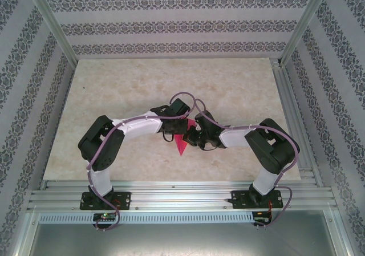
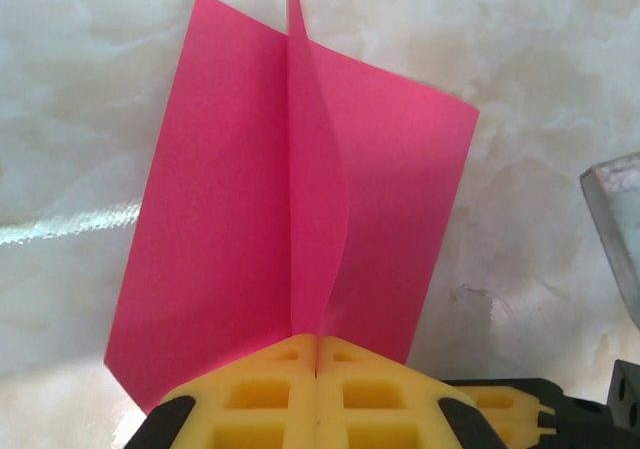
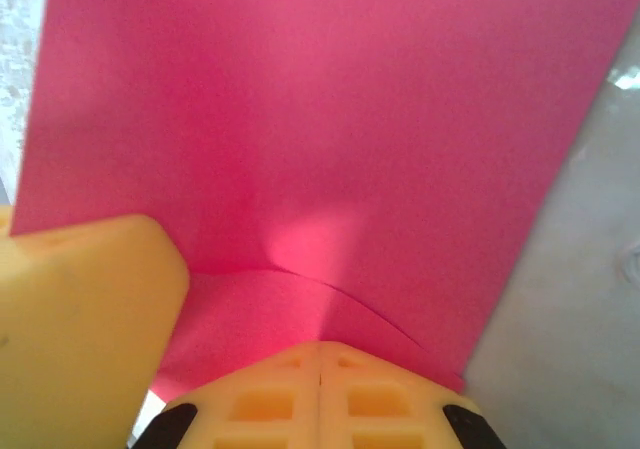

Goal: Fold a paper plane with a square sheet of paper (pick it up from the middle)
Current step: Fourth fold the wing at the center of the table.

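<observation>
The square sheet of paper (image 1: pixel 182 146) is magenta-red and hangs between my two grippers over the middle of the table. My left gripper (image 1: pixel 171 133) is shut on a raised ridge running down the sheet's middle (image 2: pixel 317 347). The two halves of the sheet (image 2: pixel 215 229) spread out flat to either side of that ridge. My right gripper (image 1: pixel 196 137) is shut on the sheet's near edge (image 3: pixel 320 347), where the paper (image 3: pixel 330 119) buckles slightly. A yellow finger of the left gripper (image 3: pixel 80 319) sits close beside it.
The marble-patterned table top (image 1: pixel 114 90) lies below the paper. An aluminium rail (image 1: pixel 182 194) carries both arm bases at the near edge. Patterned walls (image 1: pixel 171 25) and metal frame posts (image 1: pixel 51 22) close in the back and sides.
</observation>
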